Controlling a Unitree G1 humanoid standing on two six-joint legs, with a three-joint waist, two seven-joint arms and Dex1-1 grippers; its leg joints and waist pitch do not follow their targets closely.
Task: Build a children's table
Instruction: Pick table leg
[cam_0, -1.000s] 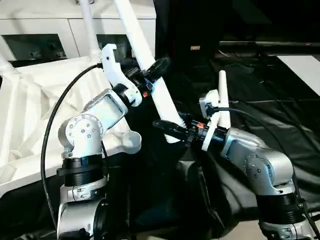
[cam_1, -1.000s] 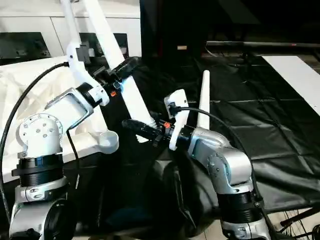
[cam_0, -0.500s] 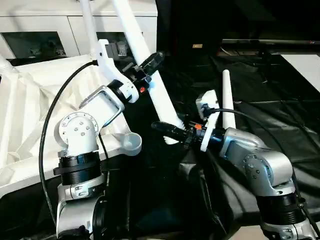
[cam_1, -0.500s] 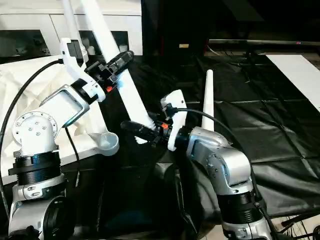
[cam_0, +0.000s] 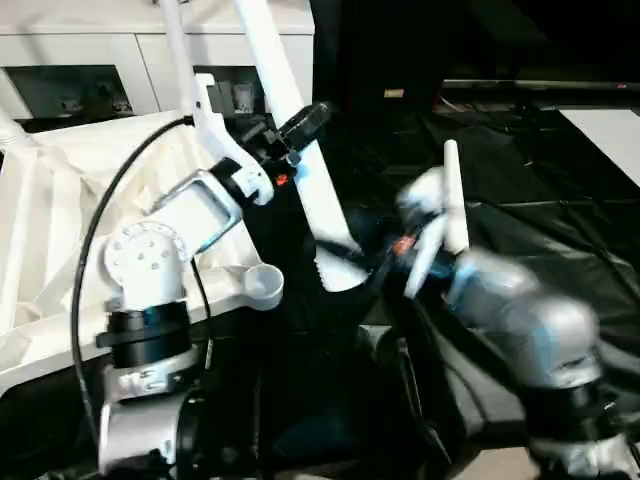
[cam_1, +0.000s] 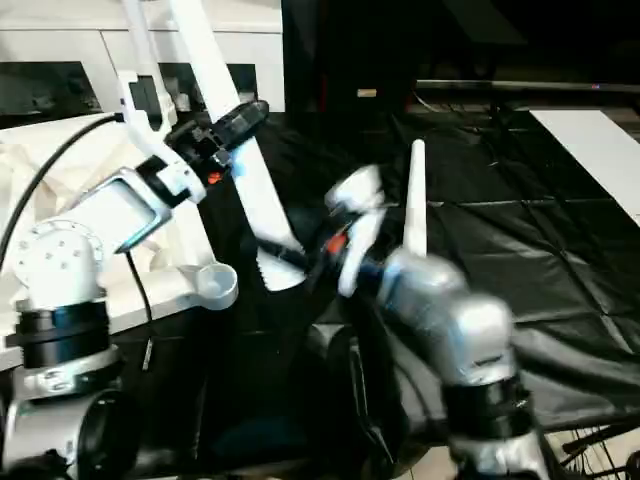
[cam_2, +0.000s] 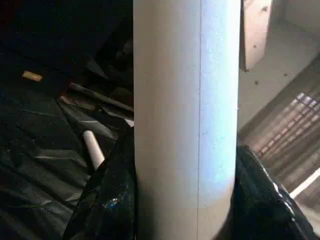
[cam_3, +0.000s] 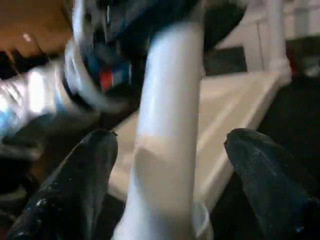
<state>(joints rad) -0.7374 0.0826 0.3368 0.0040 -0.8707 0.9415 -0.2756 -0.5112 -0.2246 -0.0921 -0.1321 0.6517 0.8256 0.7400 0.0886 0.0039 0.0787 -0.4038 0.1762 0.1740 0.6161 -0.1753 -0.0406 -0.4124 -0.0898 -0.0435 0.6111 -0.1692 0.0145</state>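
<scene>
1. The left tool (cam_0: 300, 125) is seen clamped around a long white leg (cam_0: 300, 150), which leans steeply from the upper part of the scene down toward the middle.
2. In the left wrist view the leg (cam_2: 185, 120) is pinched between two black fingers (cam_2: 107, 200), one pressed against each side of it.
3. The ribbed lower end of that leg (cam_1: 275, 268) is held just beside an empty round corner socket (cam_0: 262, 287) of the white table top (cam_0: 60, 220), apart from it.
4. The right tool (cam_3: 165, 165) is spread wide, with its two black fingers (cam_3: 75, 185) standing on either side of the same leg (cam_3: 170, 125) and not touching it.
5. The right arm (cam_0: 520, 320) appears blurred in the head views.
6. A second white leg (cam_0: 453, 195) is seen lying flat behind the right wrist, over the black-sheeted counter (cam_0: 560, 200).
7. Another leg (cam_0: 178, 55) is already set upright in the table top near the white cabinet (cam_0: 100, 60).
8. The table top is lying rim-up, to the left of the left arm (cam_0: 160, 260).
</scene>
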